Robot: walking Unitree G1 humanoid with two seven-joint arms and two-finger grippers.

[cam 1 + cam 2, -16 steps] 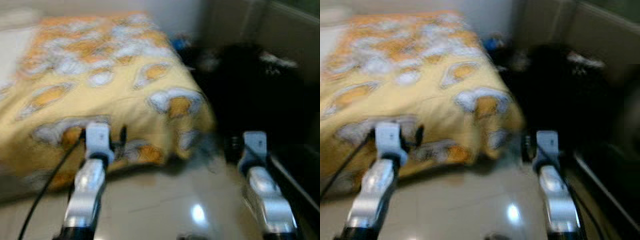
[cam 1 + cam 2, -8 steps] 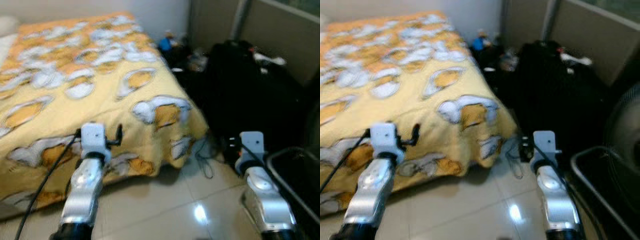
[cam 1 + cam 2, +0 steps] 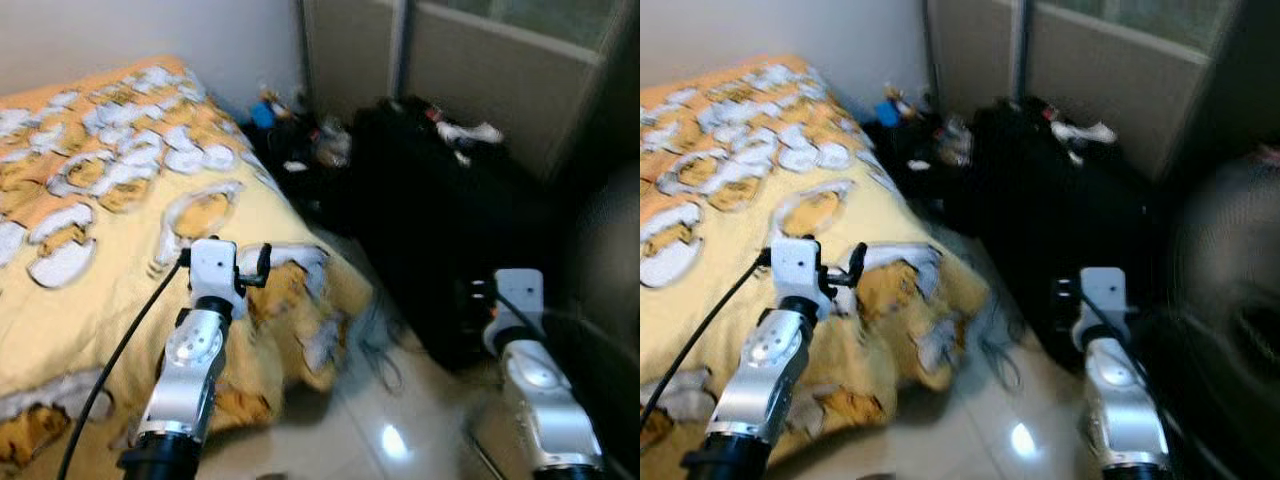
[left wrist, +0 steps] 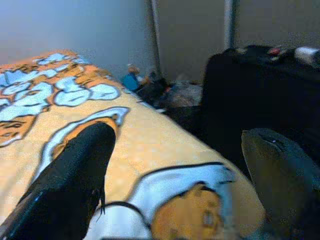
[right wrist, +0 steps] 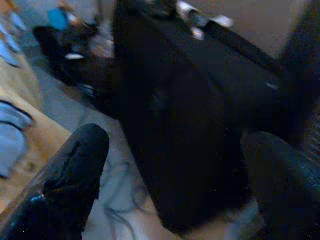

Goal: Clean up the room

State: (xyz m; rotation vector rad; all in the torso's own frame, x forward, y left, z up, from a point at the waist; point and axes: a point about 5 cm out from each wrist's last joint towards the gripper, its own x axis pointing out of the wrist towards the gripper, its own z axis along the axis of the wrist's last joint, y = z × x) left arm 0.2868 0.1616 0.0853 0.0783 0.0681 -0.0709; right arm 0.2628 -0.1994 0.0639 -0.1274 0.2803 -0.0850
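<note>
A bed with a yellow and orange patterned blanket (image 3: 90,220) is on the left. In the corner past its foot lies a pile of dark clutter (image 3: 300,145) with a small blue item (image 3: 264,112). A large black bag (image 3: 440,230) stands against the wall with a white object (image 3: 470,132) on top. My left gripper (image 3: 252,268) hovers over the blanket's corner, open and empty, as the left wrist view (image 4: 177,135) confirms. My right gripper (image 3: 478,296) is held in front of the black bag (image 5: 190,110), open with nothing between its fingers (image 5: 75,160).
Loose cables (image 3: 375,350) lie on the glossy tiled floor (image 3: 360,440) between the bed and the bag. A panelled wall with a window (image 3: 500,60) runs behind the bag. A dark, blurred round object (image 3: 1230,290) stands close on the right.
The camera has swung to the right: the bed has slid to the picture's left and the black bag and corner clutter are now central. Both arms keep the same raised pose.
</note>
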